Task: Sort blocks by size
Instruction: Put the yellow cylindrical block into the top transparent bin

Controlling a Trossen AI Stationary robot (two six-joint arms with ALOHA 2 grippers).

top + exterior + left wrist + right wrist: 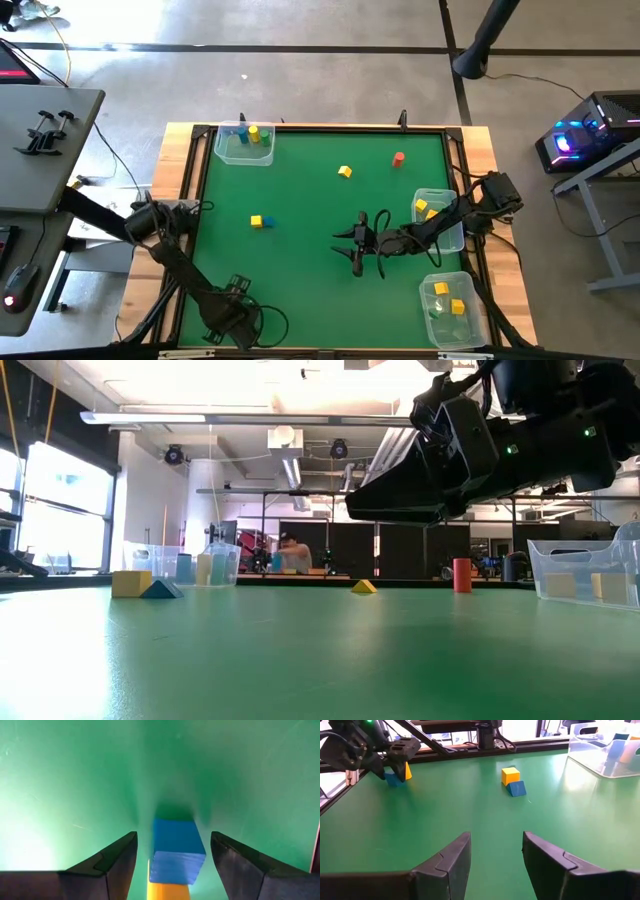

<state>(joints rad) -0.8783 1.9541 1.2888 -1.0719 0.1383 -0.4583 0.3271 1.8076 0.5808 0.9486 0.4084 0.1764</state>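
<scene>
Now: left tool (pixel 173 836) is low over the green worktop (pixel 60 780) with its fingers spread. A small blue block (pixel 177 852) sits in the gap, touching neither finger. A yellow block (pixel 167 892) butts against the blue one on the wrist side. In the high view the left arm hides this pair; the right wrist view puts it by the worktop's near-left edge. The blue block lies dead ahead on the tool's centre line, its side faces roughly square to the fingers, so judged a straight close would catch it; the yellow neighbour may get nudged. Right tool (pixel 496 837) hangs mid-worktop, fingers apart and holding nothing, well away from that pair; the left arm is clearly the nearer. Other loose blocks: a yellow cube with a blue wedge (pixel 258 221), a yellow piece (pixel 345 172) and a red cylinder (pixel 398 158). Some yellow blocks already lie in the clear plastic tubs (pixel 432 318).
</scene>
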